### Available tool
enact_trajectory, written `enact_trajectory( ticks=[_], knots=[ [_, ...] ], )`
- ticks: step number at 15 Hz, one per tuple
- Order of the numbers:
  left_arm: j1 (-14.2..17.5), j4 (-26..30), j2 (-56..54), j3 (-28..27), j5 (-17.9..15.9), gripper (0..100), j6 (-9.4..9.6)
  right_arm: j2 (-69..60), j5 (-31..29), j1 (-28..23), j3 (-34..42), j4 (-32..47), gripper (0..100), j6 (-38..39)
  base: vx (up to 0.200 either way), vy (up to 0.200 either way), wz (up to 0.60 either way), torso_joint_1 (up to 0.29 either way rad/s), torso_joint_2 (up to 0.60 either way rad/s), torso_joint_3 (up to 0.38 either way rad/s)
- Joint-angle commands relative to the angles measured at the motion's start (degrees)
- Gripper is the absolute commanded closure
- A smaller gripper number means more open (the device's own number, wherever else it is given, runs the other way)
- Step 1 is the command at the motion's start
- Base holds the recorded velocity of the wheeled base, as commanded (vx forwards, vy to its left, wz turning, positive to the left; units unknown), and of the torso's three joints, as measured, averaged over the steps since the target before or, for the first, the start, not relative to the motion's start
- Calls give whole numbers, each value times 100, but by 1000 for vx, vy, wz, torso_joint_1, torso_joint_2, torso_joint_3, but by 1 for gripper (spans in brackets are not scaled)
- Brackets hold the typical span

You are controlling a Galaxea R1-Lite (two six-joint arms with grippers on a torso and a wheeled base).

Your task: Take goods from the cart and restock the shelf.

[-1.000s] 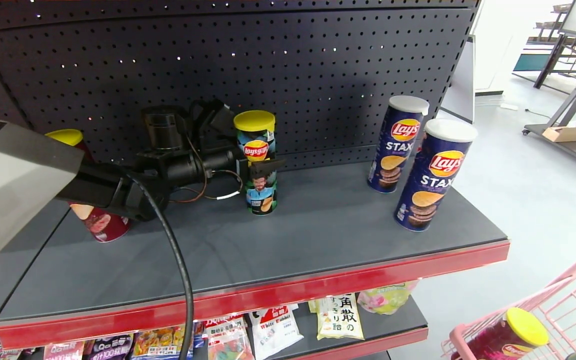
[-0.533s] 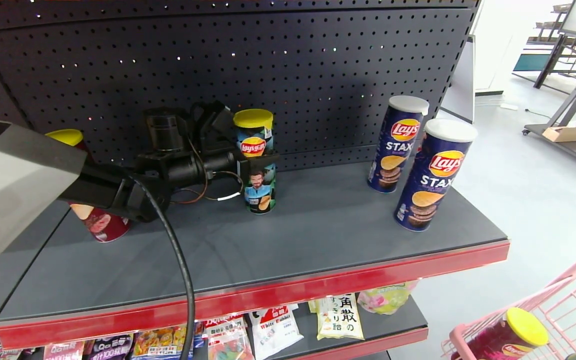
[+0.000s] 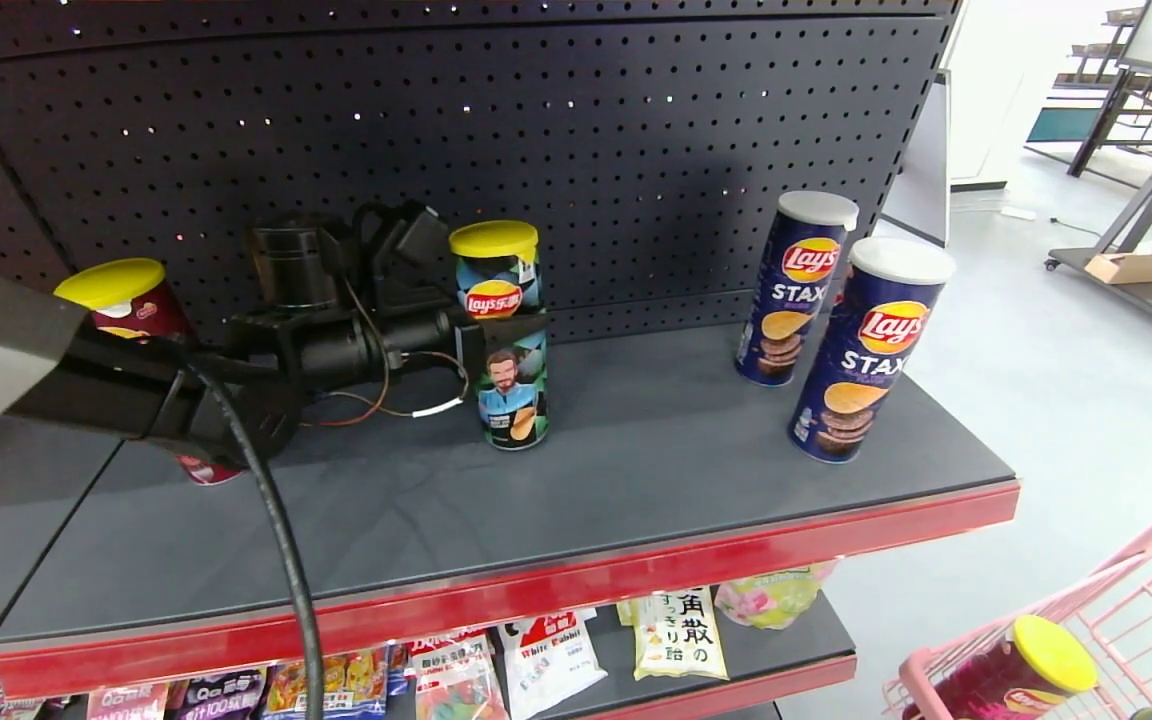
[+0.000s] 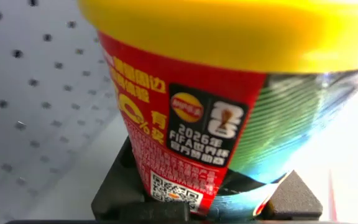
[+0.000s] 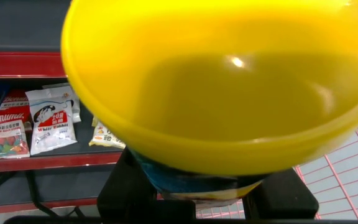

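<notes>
Red can: lower body masked by the left arm, toward the shelf's back edge, left side.
Chip can: clamped in the left gripper, whose far finger is hidden behind it. In the left wrist view its lid is cropped at the top edge.
Second chip can: clasped by the right gripper. A blurred yellow lid covers most of its body.
Pink cart: cut by the right and bottom edges.
Cart can: base cropped. Whether it is the second chip can cannot be told.
Snack bags: tops under the red shelf lip, the left ones' bottoms cropped.
</notes>
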Motion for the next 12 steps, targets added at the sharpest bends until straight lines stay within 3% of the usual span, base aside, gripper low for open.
enact_trajectory(
  ticks=[1, 4, 7, 12],
  knots=[
    [-155, -20, -856, 696, 51, 100, -119, 7, 1, 4, -7, -1, 100, -1, 0, 0, 0, 0, 0, 0],
    [-287, -108, -1252, 1460, 174, 100, -102, 7, 1, 4, -15, -1, 100, -1, 0, 0, 0, 0, 0, 0],
    [-489, -917, -1208, 2146, 587, 100, -137, 7, 1, 4, -24, -1, 100, -1, 0, 0, 0, 0, 0, 0],
    [-726, -1110, -1313, 2515, 903, 100, -163, -2, 1, 4, -24, -1, 100, -1, 0, 0, 0, 0, 0, 0]
  ],
)
